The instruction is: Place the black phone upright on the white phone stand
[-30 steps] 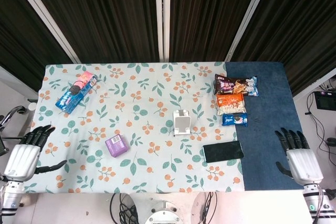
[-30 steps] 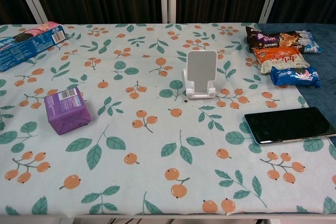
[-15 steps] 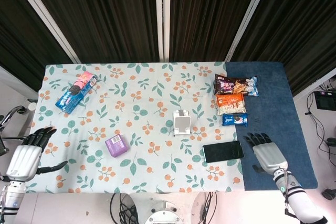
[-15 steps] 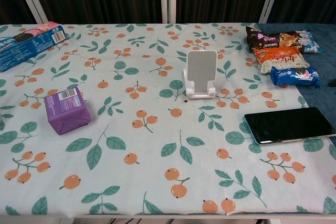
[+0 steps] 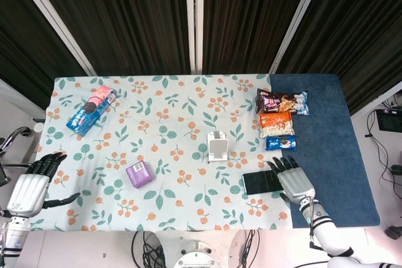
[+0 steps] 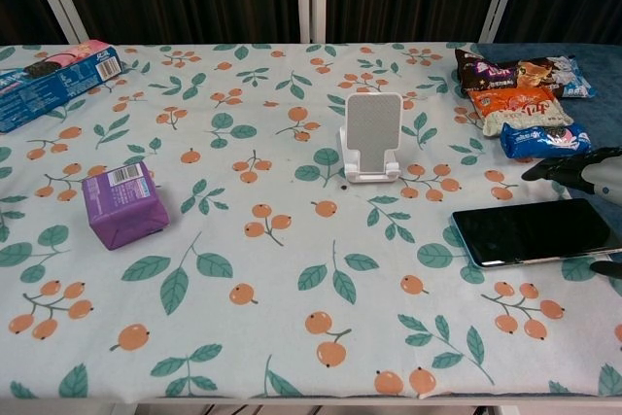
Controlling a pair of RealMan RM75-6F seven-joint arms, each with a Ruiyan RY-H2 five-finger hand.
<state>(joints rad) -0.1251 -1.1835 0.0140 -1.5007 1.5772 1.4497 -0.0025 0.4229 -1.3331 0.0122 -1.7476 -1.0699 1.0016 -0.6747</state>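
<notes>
The black phone [image 5: 259,182] [image 6: 533,231] lies flat, screen up, near the front right of the floral cloth. The white phone stand [image 5: 217,145] [image 6: 371,138] sits upright at the table's middle with nothing on it. My right hand [image 5: 293,179] [image 6: 587,174] hovers over the phone's right end, fingers spread and pointing away from me; I cannot tell whether it touches the phone. My left hand [image 5: 30,186] stays off the table's front left corner, fingers apart and holding nothing; the chest view does not show it.
A purple box [image 5: 139,174] [image 6: 125,205] lies front left of the stand. A blue cookie box [image 5: 92,109] [image 6: 55,81] is at the far left. Three snack packets [image 5: 277,122] [image 6: 520,94] lie at the right by the blue mat [image 5: 326,142].
My right hand has swept left from the table's right edge across the blue mat to above the phone's right end. The phone, the stand and my left hand have not moved.
</notes>
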